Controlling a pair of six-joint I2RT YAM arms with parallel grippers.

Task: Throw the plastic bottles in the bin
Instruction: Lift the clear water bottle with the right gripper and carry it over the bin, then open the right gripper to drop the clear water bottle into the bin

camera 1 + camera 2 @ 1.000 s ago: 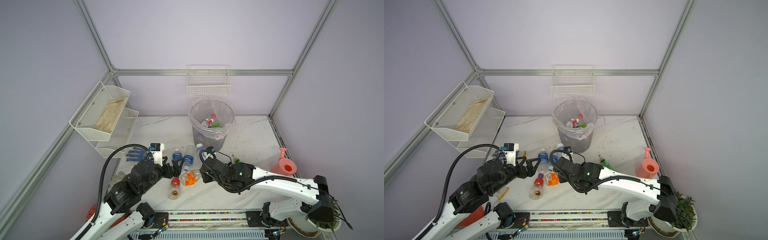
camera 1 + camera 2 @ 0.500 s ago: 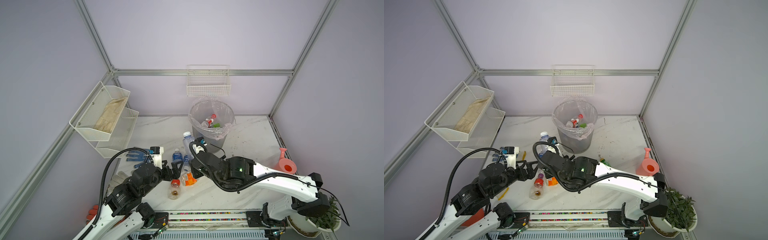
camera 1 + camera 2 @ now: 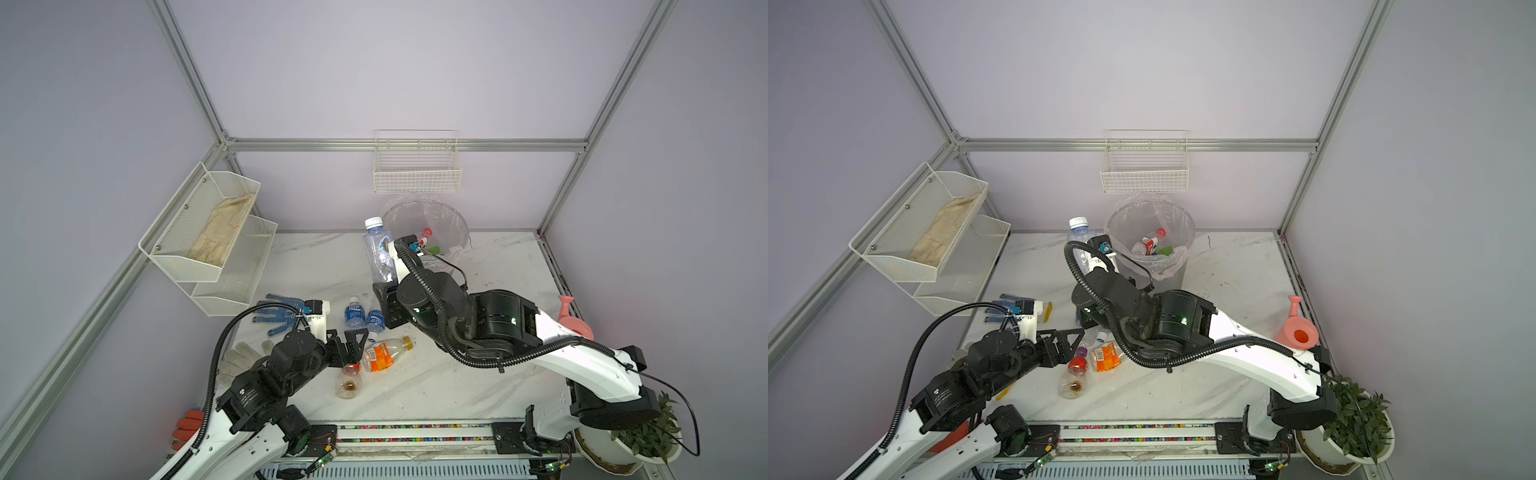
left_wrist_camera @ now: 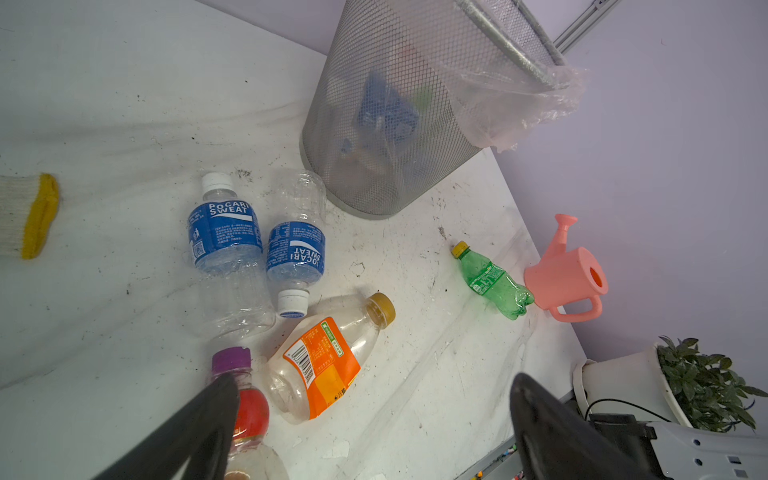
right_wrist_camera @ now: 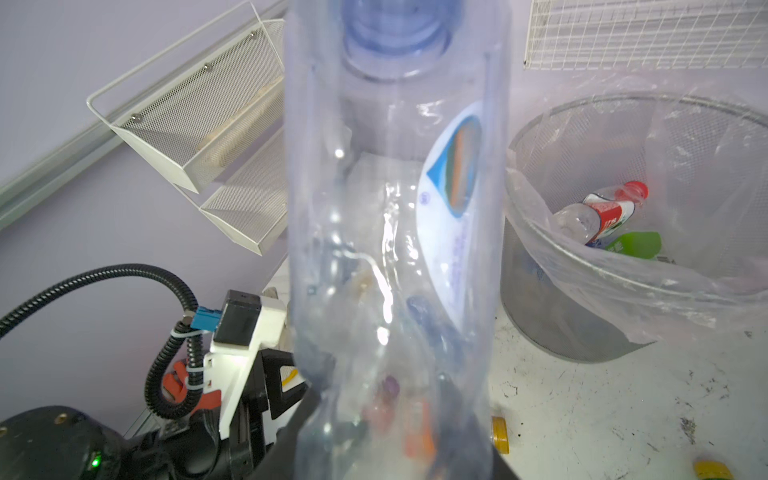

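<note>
Every bottle here looks empty, so I judge them light, thin-walled and quick to dent, with smooth sides that can slip; the safest hold is a pinch across the width of the body, not on the cap. The right gripper [image 3: 383, 291] is closed to a narrow gap on the low end of a tall clear bottle [image 3: 377, 253], which stands upright in the air, cap up, just beside the rim of the bin [image 4: 374, 137] and not yet over its opening. The wall looks crumpled near the squeeze, and held that low the bottle may tip. The left gripper [image 4: 374, 382] has its jaws spread wide and holds nothing; it hangs low over the table [image 4: 104, 104], above an orange-labelled bottle [image 4: 324, 361] and a red bottle [image 4: 249, 411] with a purple cap. 2 blue-labelled bottles [image 4: 226, 232] lie side by side near the bin's foot, and a green bottle [image 4: 492, 282] lies just beside a pink watering can [image 4: 569, 278]. Inside the bin at least 1 red-labelled bottle [image 5: 602, 212] already rests
</note>
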